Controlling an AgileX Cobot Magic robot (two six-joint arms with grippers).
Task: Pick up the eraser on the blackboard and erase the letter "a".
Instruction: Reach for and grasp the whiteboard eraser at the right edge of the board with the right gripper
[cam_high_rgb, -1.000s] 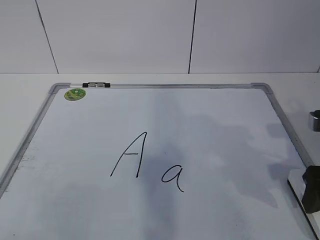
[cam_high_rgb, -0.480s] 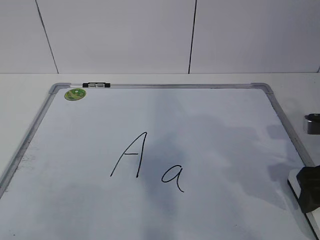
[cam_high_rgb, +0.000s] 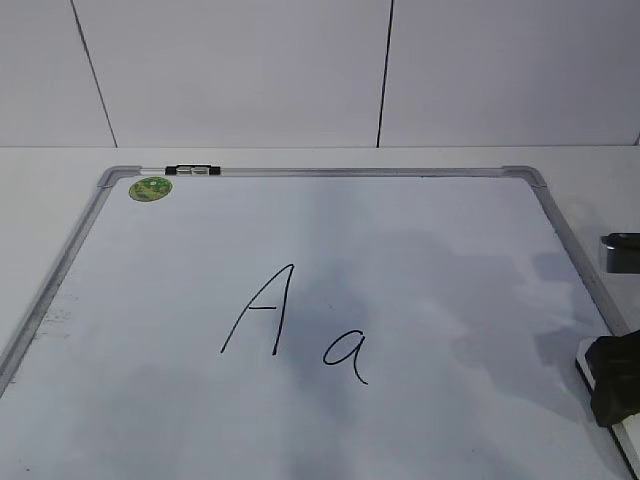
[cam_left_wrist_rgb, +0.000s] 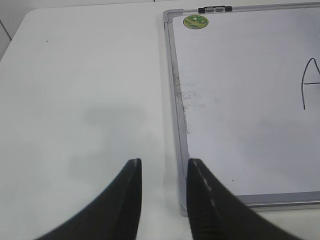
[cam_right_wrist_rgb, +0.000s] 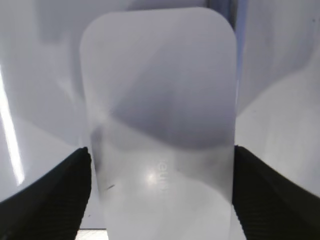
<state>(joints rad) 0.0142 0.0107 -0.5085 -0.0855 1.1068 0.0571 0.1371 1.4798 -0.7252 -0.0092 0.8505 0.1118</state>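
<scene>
Eraser (cam_right_wrist_rgb: 159, 125): on blackboard (cam_high_rgb: 420, 260), btwn right gripper (cam_right_wrist_rgb: 160, 190) jaws, wide apart, not clamped.
Left gripper (cam_left_wrist_rgb: 164, 172): partly parted, empty, over tabletop (cam_left_wrist_rgb: 85, 90).

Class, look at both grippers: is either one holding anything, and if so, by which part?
Nothing is held. The right gripper stands open astride the eraser, a finger by each long side; the left gripper is empty.

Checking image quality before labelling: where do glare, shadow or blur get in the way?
Right wrist view: the white rounded plastic eraser looks soft, with a glare spot and shadow bands. Exterior view: grey arm shadows lie across the white dry-erase board. Left wrist view: sharp, with faint shadows on the table.
</scene>
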